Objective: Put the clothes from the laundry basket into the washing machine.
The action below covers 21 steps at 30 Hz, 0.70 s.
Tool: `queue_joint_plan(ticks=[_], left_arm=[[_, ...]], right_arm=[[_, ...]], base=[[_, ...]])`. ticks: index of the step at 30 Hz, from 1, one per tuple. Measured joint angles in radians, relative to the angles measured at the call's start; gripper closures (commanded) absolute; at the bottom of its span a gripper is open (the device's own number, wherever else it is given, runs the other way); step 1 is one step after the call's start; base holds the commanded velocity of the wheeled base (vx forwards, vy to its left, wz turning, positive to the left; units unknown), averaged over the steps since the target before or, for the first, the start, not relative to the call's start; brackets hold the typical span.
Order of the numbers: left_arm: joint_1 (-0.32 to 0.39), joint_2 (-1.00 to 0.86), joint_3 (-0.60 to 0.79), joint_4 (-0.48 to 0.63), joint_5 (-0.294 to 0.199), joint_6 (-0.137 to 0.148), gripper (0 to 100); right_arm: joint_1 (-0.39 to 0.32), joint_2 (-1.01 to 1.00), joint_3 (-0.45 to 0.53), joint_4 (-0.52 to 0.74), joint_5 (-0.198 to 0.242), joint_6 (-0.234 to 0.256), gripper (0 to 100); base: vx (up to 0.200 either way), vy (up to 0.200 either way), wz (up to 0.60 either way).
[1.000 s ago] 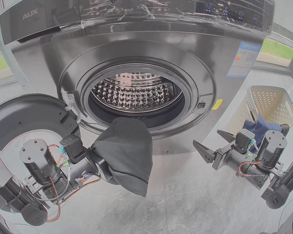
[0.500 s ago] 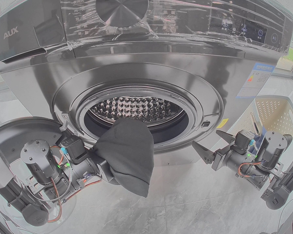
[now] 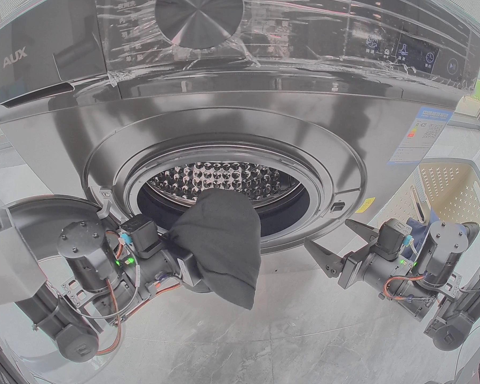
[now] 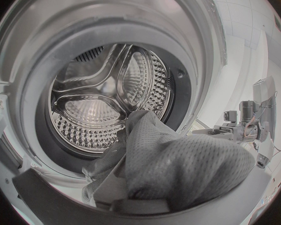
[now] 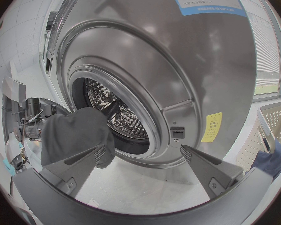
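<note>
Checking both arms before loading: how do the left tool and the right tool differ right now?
The left tool holds a dark garment draped over it; the right tool is empty, spread wide. The left tool sits at the open mouth of the washing machine; the right tool hangs off to the side, nearer the laundry basket. Both point toward the machine.
</note>
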Motion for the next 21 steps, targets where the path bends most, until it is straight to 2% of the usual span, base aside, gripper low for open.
queue_joint_plan(ticks=[21], left_arm=[[0.041,0.299,-0.443,0.002,0.03,-0.016,100]], right_arm=[[0.059,0.017,0.053,0.002,-0.003,0.009,0]], base=[[0.0,0.0,0.0]])
